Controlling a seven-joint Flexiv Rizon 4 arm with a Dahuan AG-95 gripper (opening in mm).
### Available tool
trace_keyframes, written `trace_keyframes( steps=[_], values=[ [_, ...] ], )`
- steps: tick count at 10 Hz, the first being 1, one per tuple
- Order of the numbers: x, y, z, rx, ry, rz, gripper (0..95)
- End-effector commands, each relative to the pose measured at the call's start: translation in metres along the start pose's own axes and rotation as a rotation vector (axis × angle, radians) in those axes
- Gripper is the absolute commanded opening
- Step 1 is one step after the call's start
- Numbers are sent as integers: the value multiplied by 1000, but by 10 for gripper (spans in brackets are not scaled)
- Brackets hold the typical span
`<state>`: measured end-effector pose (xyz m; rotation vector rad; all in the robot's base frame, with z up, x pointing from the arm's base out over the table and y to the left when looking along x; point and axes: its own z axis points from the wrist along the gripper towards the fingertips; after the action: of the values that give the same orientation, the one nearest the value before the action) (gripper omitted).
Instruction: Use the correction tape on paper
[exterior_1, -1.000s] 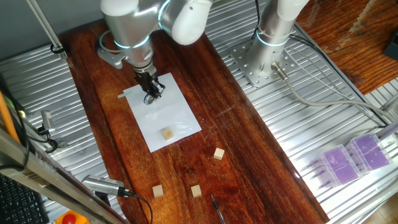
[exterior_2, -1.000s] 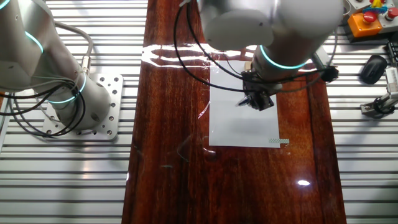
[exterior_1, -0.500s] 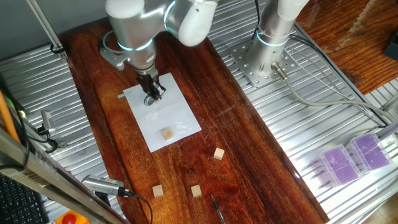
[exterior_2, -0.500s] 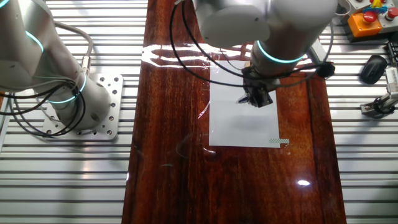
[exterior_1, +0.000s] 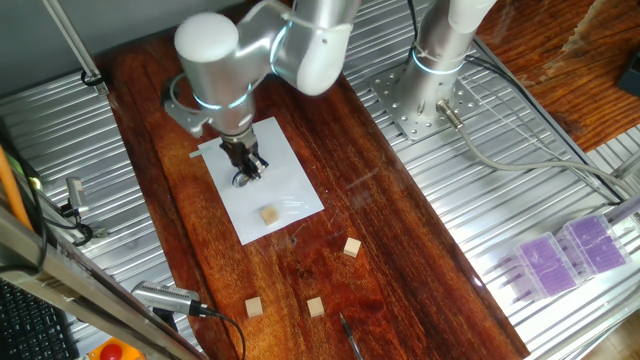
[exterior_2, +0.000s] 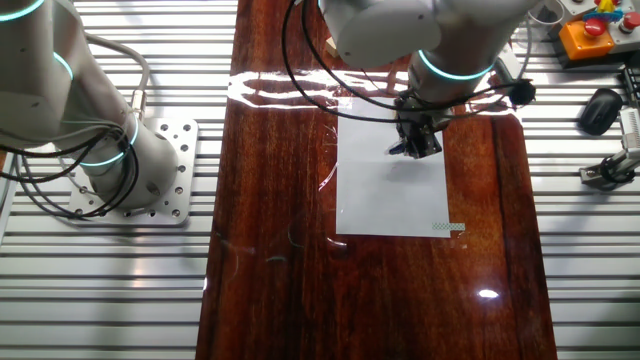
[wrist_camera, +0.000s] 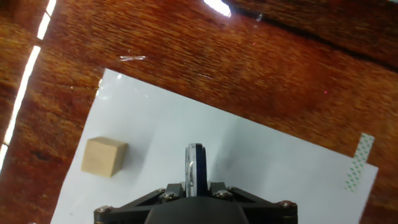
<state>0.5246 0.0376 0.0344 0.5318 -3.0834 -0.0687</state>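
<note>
Gripper (exterior_1: 243, 172): lowered over the paper; fingers clamped on the correction tape, one on each flat side, as the hand view shows.
Correction tape (wrist_camera: 195, 169): held edge-on and upright, tip pointing down at the sheet; contact with the sheet cannot be confirmed.
Paper (exterior_1: 285, 190): white sheet lying flat on the wooden surface (exterior_1: 420, 260), a strip of patterned tape (wrist_camera: 356, 160) at one corner.
Wooden cube (wrist_camera: 104, 156): rests on the paper near one corner, apart from the dispenser.
Other cubes (exterior_1: 351, 247): on the bare surface, well apart from the sheet.
Progress: dispenser grasped and brought to the sheet; no laid strip is discernible.
Remaining: judged to be pressing the tip down and dragging it across the paper.
</note>
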Motion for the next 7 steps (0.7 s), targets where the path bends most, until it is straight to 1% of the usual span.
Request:
trace_keyframes(
  steps=[1, 3, 5, 7],
  values=[
    [-3, 3, 4, -3, -4, -8, 0],
    [-7, 11, 10, -4, -8, -10, 0],
    [-14, 22, 17, -2, -13, -12, 0],
    [-16, 26, 18, -2, -11, -23, 0]
  ],
)
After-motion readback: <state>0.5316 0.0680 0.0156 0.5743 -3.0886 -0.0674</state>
